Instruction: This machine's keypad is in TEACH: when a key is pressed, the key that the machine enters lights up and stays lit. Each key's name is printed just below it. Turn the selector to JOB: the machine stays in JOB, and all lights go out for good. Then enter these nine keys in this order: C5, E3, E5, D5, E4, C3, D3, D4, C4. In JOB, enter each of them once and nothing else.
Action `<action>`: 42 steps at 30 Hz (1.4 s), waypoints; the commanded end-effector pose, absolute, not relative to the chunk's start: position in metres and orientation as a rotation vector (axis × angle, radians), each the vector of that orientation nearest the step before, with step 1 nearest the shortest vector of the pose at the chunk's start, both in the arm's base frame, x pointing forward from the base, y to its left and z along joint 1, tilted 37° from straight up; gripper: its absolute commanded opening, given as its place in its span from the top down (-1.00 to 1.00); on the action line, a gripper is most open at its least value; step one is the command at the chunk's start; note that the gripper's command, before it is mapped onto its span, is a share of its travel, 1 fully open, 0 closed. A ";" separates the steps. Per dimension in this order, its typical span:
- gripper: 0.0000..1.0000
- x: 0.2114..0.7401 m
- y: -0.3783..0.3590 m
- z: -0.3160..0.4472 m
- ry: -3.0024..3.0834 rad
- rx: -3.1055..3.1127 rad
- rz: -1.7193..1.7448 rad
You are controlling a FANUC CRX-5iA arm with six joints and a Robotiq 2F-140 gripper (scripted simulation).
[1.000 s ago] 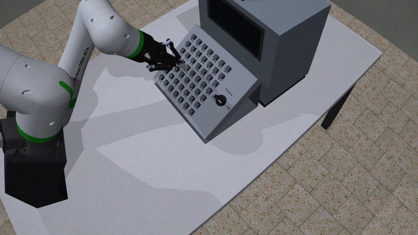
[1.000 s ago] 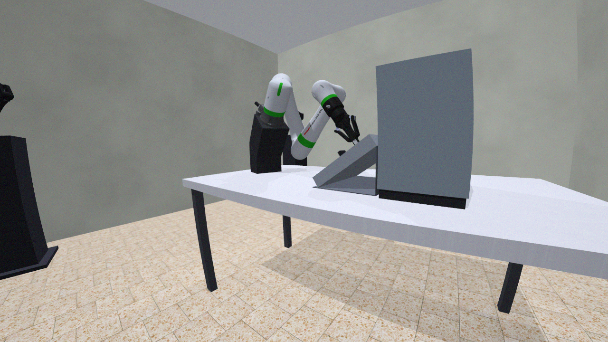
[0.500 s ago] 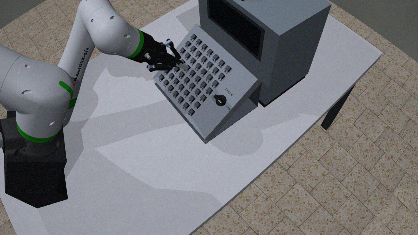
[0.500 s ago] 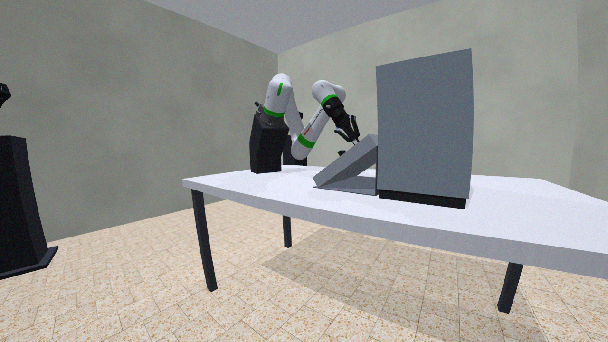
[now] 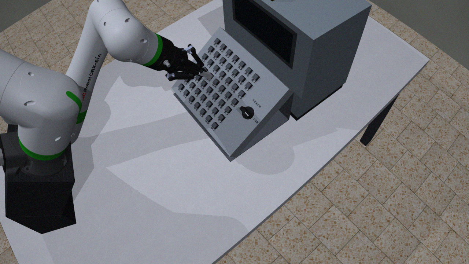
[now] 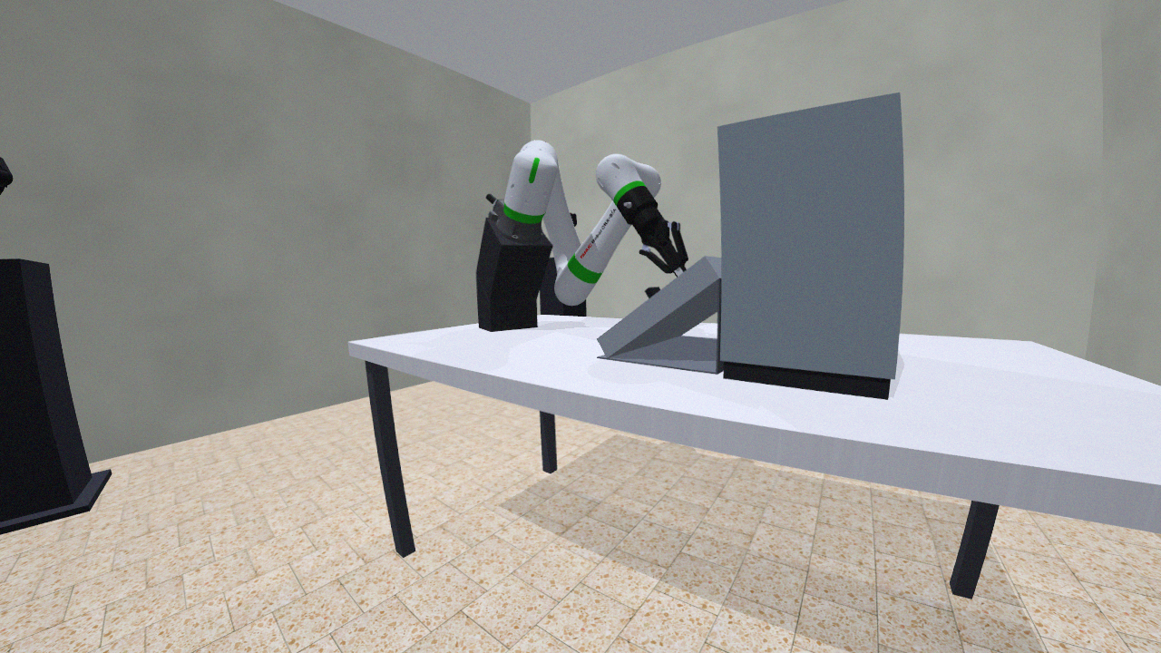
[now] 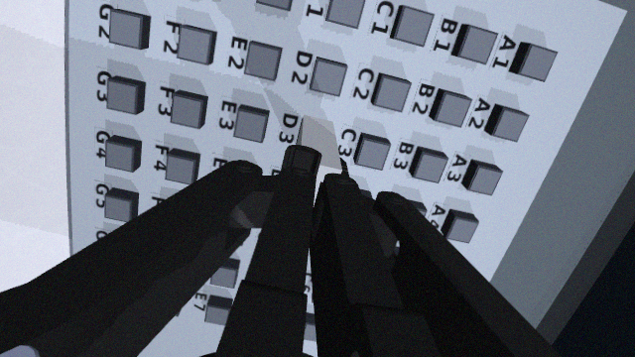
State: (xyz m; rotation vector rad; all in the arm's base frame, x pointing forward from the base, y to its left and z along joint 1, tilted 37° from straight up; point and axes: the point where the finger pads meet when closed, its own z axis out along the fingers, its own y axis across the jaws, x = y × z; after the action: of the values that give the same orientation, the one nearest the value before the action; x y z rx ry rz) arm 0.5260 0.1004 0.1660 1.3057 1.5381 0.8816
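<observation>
The grey machine [image 5: 328, 49] [image 6: 812, 243] has a sloped keypad panel [image 5: 231, 138] [image 6: 665, 312] [image 7: 546, 129] with rows of dark square keys, none lit. My gripper [image 5: 206, 74] [image 6: 678, 272] [image 7: 312, 142] is shut and empty. Its pale tip rests over the spot beside the label D3, hiding that key. Key C3 [image 7: 372, 151] is just right of the tip and key E3 [image 7: 250, 124] just left in the wrist view. The black selector knob [image 5: 246, 112] sits at the panel's right, between the printed words TEACH [image 5: 256, 102] and JOB [image 5: 256, 120]; I cannot tell for sure which it points to.
The machine's dark screen [image 5: 262, 32] rises behind the keypad. The white table [image 5: 163, 197] [image 6: 974, 422] carries the machine and the arm's black base [image 5: 39, 197] [image 6: 507, 284]. A black pedestal [image 6: 32, 405] stands on the floor at the left.
</observation>
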 end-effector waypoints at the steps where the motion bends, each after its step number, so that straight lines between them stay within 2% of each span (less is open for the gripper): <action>1: 1.00 0.527 0.101 0.166 1.538 1.305 0.882; 42: 1.00 0.535 0.100 0.163 1.538 1.305 0.882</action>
State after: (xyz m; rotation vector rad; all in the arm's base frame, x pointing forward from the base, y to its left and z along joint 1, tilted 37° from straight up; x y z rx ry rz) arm 0.5348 0.1000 0.1629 1.3060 1.5378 0.8819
